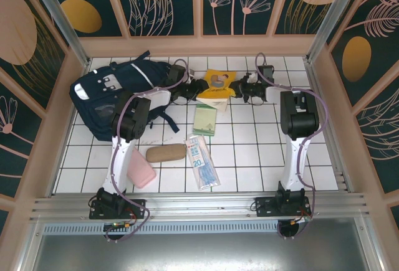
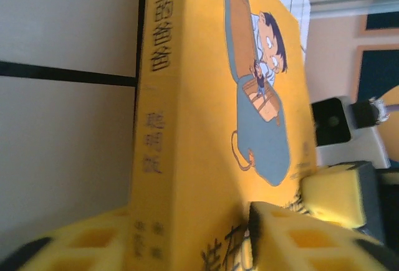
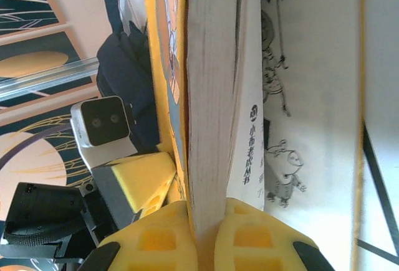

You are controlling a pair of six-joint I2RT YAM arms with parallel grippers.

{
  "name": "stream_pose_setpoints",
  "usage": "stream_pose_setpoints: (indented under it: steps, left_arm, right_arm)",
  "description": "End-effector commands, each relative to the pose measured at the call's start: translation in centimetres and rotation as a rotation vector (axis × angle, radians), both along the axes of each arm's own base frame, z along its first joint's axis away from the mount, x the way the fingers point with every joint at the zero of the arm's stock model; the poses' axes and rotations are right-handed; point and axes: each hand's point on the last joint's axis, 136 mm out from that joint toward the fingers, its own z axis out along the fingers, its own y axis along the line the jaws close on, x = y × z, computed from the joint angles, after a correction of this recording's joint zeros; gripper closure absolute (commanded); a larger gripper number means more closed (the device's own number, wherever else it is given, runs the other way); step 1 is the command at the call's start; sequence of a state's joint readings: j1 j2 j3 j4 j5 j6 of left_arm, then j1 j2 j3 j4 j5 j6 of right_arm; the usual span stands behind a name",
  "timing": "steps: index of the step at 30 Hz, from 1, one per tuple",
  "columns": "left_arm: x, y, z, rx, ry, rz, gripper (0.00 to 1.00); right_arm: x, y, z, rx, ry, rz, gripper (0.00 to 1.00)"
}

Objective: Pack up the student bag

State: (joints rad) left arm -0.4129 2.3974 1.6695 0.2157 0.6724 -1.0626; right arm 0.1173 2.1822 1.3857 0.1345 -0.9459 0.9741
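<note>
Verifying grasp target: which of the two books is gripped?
The yellow book, clamped by left gripper and right gripper; green book lies free.

Bright, even light from overhead floods the white table point(image 1: 249, 152); shadows on it are short and soft. Close up, the yellow book point(image 2: 199, 128) looks soft, its lettering blurred, and its pale pages point(image 3: 212, 96) glare.

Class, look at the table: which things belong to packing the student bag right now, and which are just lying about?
In use: student bag; yellow book, held by left arm's fingers and right arm's fingers.
Lying about: green booklet; brown case; pink case; printed packet.
</note>
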Motion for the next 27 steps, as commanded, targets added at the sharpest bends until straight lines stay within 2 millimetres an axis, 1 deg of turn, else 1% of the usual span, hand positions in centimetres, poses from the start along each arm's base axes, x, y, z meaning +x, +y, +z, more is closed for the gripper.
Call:
stream_pose_setpoints:
  steps: [1,3,4,5,6,7,8,10,12,14,17,18,19,21,23,25,27]
  left_arm:
    - [0.8,-0.7,2.5,-0.118,-0.061,-0.013,0.74]
    - [0.9,-0.8,2.9,-0.142,-0.07,-0.013,0.85]
    - [0.9,-1.0,3.3,-0.157,-0.079,-0.017,0.9]
    - [1.0,-1.0,3.5,-0.165,-0.081,-0.016,0.97]
    - [1.1,-1.0,3.7,-0.171,-0.089,-0.015,1.0]
    - [1.2,-1.1,4.2,-0.182,-0.105,-0.016,1.0]
    - [1.2,-1.1,4.6,-0.191,-0.119,-0.018,1.0]
    - [1.3,-1.2,5.8,-0.218,-0.149,-0.019,1.0]
    - [1.1,-1.2,7.6,-0.263,-0.188,-0.022,1.0]
    - [0.7,-1.1,9.8,-0.309,-0.243,-0.025,1.0]
    - [-0.7,-0.7,12.7,-0.379,-0.303,-0.036,1.0]
    - [-1.4,-0.5,13.4,-0.401,-0.313,-0.038,1.0]
    - [-2.0,-0.3,14.5,-0.432,-0.334,-0.041,1.0]
    - [-3.3,0.2,16.3,-0.477,-0.362,-0.045,1.0]
    - [-4.8,0.7,17.9,-0.523,-0.387,-0.05,1.0]
    - [-6.3,0.9,19.4,-0.556,-0.41,-0.061,1.0]
    - [-7.6,1.0,20.4,-0.569,-0.427,-0.072,1.0]
  right_arm:
    - [0.1,0.0,2.9,-0.008,-0.113,0.025,1.0]
    - [0.2,-0.4,2.2,-0.055,-0.107,0.013,1.0]
    - [0.2,-0.5,1.9,-0.076,-0.103,0.007,0.98]
    - [0.2,-0.7,1.6,-0.1,-0.097,-0.001,0.87]
    - [0.2,-1.1,1.4,-0.132,-0.096,-0.015,0.74]
    - [0.3,-1.6,1.5,-0.167,-0.099,-0.033,0.64]
    - [0.3,-2.1,1.5,-0.212,-0.102,-0.054,0.56]
    - [0.2,-3.2,1.9,-0.279,-0.119,-0.092,0.44]
    - [-0.2,-3.8,2.5,-0.31,-0.136,-0.113,0.32]
    - [-0.8,-3.7,3.2,-0.3,-0.156,-0.111,0.21]
    - [-1.9,-2.8,4.6,-0.225,-0.194,-0.082,0.02]
    - [-2.2,-2.6,5.0,-0.199,-0.202,-0.073,0.01]
    - [-2.5,-2.3,5.3,-0.168,-0.209,-0.066,0.01]
    - [-2.9,-1.9,6.3,-0.115,-0.235,-0.06,0.01]
    - [-3.2,-1.8,6.8,-0.092,-0.251,-0.065,0.01]
    - [-3.5,-1.4,7.6,-0.053,-0.272,-0.056,0.01]
    - [-3.8,-1.0,8.3,-0.024,-0.285,-0.051,0.01]
